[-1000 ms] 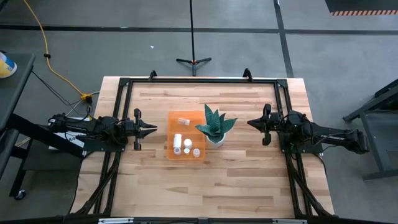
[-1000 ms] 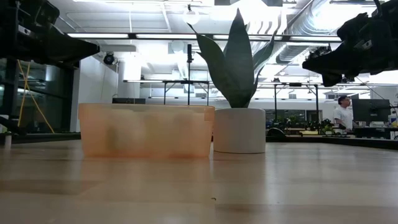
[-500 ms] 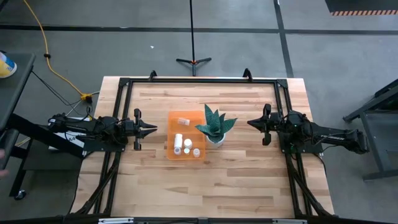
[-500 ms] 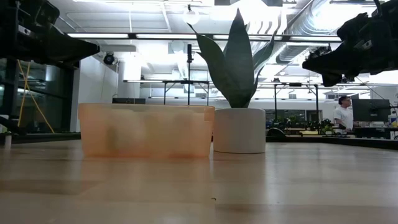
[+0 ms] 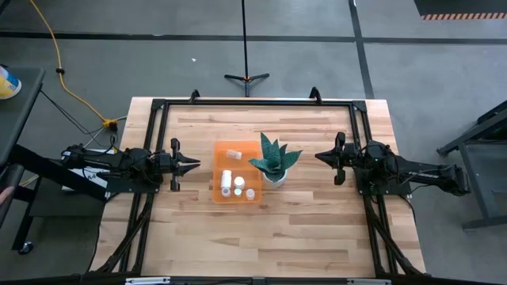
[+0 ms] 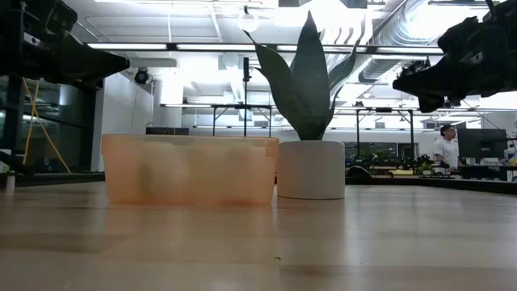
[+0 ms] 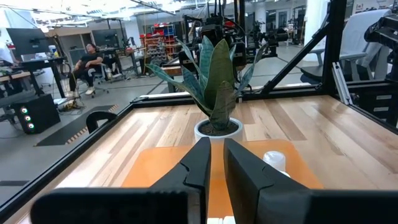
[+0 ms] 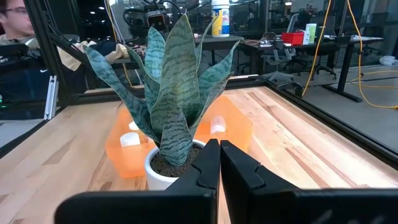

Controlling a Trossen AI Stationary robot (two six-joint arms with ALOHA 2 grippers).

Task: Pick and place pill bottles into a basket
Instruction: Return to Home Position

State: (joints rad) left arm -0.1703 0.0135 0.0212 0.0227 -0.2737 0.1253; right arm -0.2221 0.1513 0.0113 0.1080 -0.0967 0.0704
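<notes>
Your basket (image 5: 221, 164) sits about in the middle of the worktop (image 5: 301, 229), a shade nearer its left edge than its right. It is a see-through bright orange rectangular bin, and in the low view (image 6: 190, 170) its walls look cloudy and glowing, so the contents are only faint shapes there. From above you can see the pill bottles (image 5: 226, 176) inside it: small white cylinders with white caps. Several stand upright in a cluster at one end. One clearer bottle (image 5: 233, 153) lies on its side by itself at the other end, tinted orange by the bin beneath it. No bottle lies on the bare wood. Touching or just beside the basket's right wall stands a plant (image 5: 273, 158) with striped teal-green pointed leaves in a white pot (image 6: 311, 170), upright. Your left gripper (image 5: 195, 165) hangs over the worktop near its left edge, well apart from the basket and pointing toward it. In its wrist view its fingers (image 7: 200, 163) are drawn close with only a thin slit between them, pinching nothing. Past them you see the orange bin and one white cap (image 7: 273, 160). Your right gripper (image 5: 318, 157) hangs near the right edge, facing the plant, its fingers (image 8: 208, 163) likewise pressed nearly together and empty.
</notes>
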